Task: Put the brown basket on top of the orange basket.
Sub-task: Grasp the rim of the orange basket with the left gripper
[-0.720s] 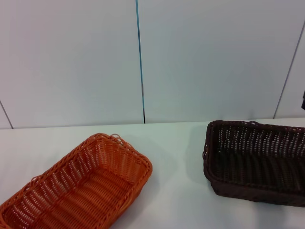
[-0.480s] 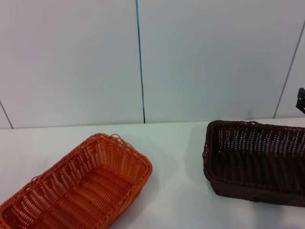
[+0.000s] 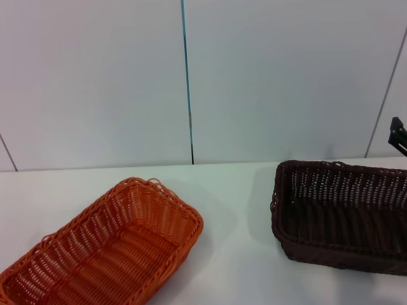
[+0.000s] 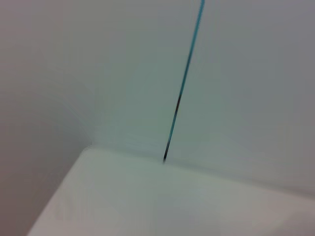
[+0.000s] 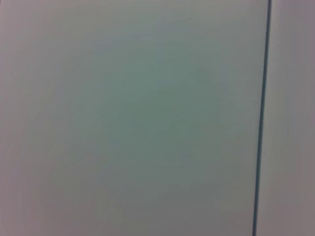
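**Brown basket waiting on the bench, right gripper only just showing**

You are looking at the brown basket [image 3: 340, 216] sitting on the white bench [image 3: 235, 254], well apart from the orange basket [image 3: 105, 244], which is lying off to its left and nearer the robot. Both are standing upright, empty and untouched, so the stacking is not yet begun.

Expect the brown basket to be light and fairly stiff, its woven sides giving a little under pressure. The braided rim is probably your best hold: pinch it over one long side or the short end facing the orange basket. Its flared walls may let it tilt when lifted by one edge, so plan for some swing.

A dark piece of the right gripper [image 3: 399, 135] is peeking in at the head view's edge, above and behind the brown basket; you cannot tell whether it is open or closed. The left gripper is not showing anywhere.

Nothing is standing between the baskets; only bare bench is lying there, with the pale wall panels [image 3: 280, 76] behind.
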Controlling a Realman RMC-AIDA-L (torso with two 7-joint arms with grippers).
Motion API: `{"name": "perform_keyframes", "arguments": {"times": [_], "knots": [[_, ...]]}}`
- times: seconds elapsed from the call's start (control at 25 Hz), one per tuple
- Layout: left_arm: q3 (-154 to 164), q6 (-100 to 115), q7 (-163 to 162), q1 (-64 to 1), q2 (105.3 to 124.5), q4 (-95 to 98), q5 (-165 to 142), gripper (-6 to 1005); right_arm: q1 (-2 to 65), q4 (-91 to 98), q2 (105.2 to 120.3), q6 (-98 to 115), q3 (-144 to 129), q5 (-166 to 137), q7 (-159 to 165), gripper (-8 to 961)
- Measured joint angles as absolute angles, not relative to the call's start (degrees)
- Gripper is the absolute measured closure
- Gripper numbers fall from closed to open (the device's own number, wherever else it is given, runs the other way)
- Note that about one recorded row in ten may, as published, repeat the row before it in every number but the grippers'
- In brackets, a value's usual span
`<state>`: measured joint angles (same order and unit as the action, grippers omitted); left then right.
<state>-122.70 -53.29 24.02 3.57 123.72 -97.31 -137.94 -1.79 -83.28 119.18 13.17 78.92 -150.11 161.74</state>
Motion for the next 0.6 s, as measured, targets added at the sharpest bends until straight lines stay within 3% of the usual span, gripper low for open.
{"name": "perform_keyframes", "arguments": {"times": [0.08,0.32,0.6], "knots": [[-127.2,-63.5,19.3,-1.7,123.74,-97.7,-144.5,119,-1.2,-82.6,119.15,13.2,78.9,-150.1,161.7,5],[-137.0,-81.5,19.0,-9.2,122.35,-97.6,-145.2,120,-0.3,-82.0,119.1,13.2,79.2,-150.4,161.7,5],[-143.1,-94.9,17.3,-13.3,120.81,-99.5,-145.6,122,0.8,-81.1,118.99,10.3,80.4,-150.5,161.6,5]]}}
